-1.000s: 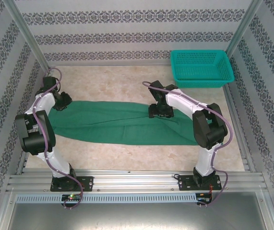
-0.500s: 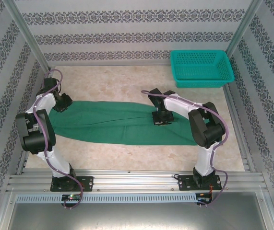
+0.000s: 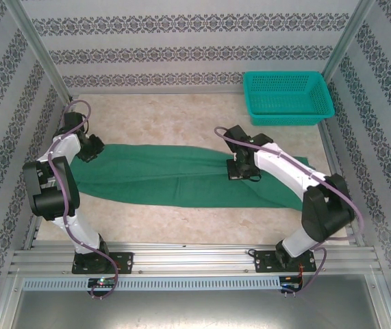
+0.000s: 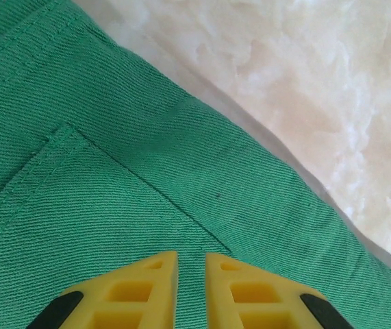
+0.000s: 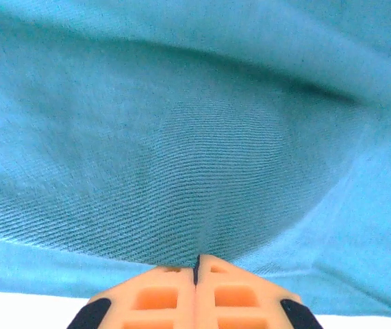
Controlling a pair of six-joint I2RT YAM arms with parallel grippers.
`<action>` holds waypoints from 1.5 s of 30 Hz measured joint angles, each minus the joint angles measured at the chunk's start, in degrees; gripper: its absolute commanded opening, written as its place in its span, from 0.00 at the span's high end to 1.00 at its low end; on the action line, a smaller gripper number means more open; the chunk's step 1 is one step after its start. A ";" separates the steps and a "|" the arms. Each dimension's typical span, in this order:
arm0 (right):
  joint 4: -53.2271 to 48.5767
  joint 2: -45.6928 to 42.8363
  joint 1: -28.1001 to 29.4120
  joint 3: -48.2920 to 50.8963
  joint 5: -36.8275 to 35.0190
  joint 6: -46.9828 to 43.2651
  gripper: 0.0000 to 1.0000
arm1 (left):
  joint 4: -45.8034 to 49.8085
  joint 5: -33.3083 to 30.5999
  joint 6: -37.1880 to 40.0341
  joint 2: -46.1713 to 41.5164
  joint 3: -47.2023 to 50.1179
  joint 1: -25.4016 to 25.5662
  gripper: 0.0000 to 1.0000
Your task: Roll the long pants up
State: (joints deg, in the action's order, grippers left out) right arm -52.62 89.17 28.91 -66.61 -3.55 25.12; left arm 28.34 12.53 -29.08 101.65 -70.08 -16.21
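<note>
The long pants (image 3: 154,175) lie flat across the table as a dark green band from left to right. My left gripper (image 3: 85,152) rests on their left end; in the left wrist view its yellow fingertips (image 4: 192,257) stand a narrow gap apart on flat cloth (image 4: 113,171) beside a pocket seam. My right gripper (image 3: 240,171) is over the right half of the pants. In the right wrist view its orange fingertips (image 5: 196,259) are pressed together on a raised fold of the cloth (image 5: 202,164), which bulges up from them.
A teal mesh basket (image 3: 287,96) stands at the back right corner. Patterned walls enclose the beige table (image 3: 174,116) on three sides, and a metal rail (image 3: 195,257) runs along the near edge by the arm bases.
My right gripper has moved to the right and slightly nearer with the pinched fold, and its elbow has swung out to the right. The left arm has barely moved.
</note>
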 measured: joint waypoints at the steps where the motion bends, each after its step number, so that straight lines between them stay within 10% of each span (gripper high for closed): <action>1: -0.39 -1.14 0.68 1.49 0.46 0.46 1.00 | 0.00 0.00 0.00 0.00 0.00 0.04 0.82; 20: -3.28 -9.88 13.97 17.73 4.42 9.27 1.00 | 2.58 -4.07 0.17 -2.16 0.24 0.11 0.82; 21: -3.13 -9.57 14.27 18.34 4.83 9.29 0.90 | 2.89 -4.28 0.20 -2.71 0.24 0.11 0.81; 23: -3.13 -8.02 14.49 18.99 5.60 9.53 0.35 | 3.98 -5.25 0.20 -4.20 0.24 0.11 0.76; 25: -3.08 -6.75 14.49 18.99 5.62 9.73 0.28 | 4.92 -6.45 -0.07 -5.99 0.57 0.11 0.74; 34: 0.33 -2.12 14.34 15.52 6.10 9.18 0.30 | 7.93 -17.86 -5.64 -25.11 12.44 -0.46 0.62; 45: 2.23 1.03 13.16 14.64 7.54 7.91 0.32 | 5.22 -20.65 -10.84 -19.69 15.98 -5.55 0.64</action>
State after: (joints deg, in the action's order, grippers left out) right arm -50.39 90.19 42.06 -51.96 3.99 33.04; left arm 33.56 -8.12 -39.92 81.95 -54.11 -21.76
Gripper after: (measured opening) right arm 0.677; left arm 0.363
